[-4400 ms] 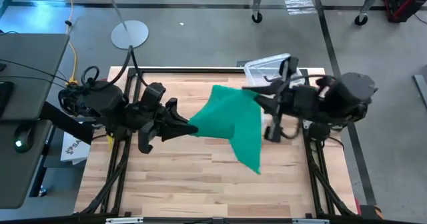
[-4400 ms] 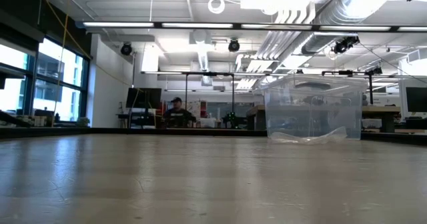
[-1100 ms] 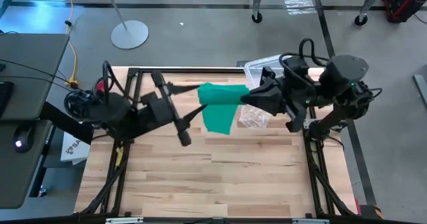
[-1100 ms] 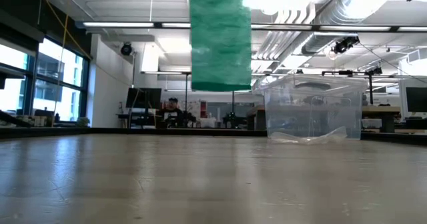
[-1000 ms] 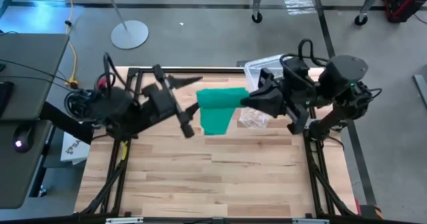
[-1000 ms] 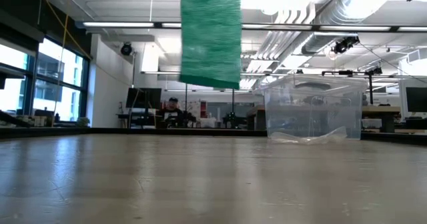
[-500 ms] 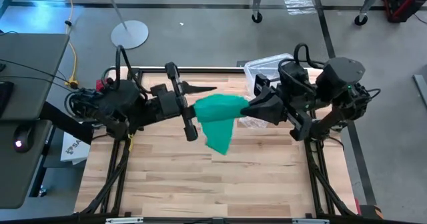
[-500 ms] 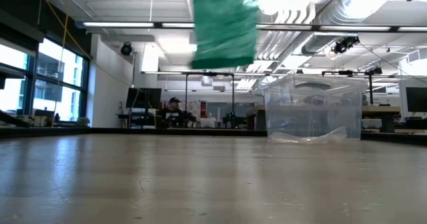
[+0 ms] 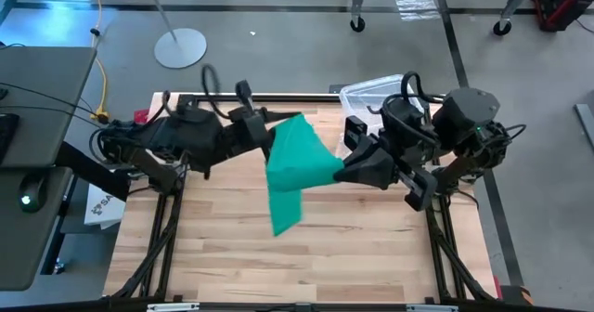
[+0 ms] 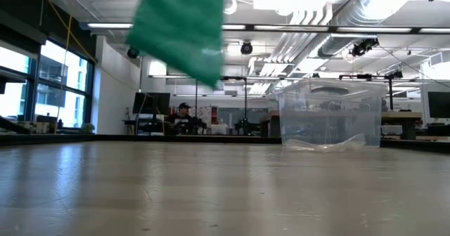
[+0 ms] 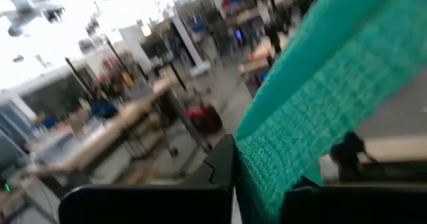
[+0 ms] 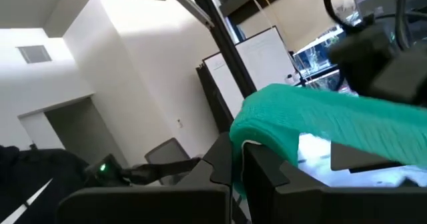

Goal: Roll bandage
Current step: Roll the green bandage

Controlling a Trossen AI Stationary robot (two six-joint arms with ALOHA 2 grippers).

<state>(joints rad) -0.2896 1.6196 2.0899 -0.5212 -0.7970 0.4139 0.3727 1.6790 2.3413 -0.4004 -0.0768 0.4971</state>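
1. Two hands hold the green bandage [image 9: 294, 168] up in the air, over the middle of the bench [image 9: 306, 256], nearer its far edge.
2. The left hand [image 9: 269, 134] is shut tight on one end of it.
3. The right hand [image 9: 345, 170] is shut tight on another part.
4. I think they are already rolling it up in the air, while the tail hangs.
5. One loose end hangs down toward the near edge.
6. A clear box [image 10: 330, 115] sits by the far right corner.
7. Lots of bare wood lies under the bandage for laying it down.
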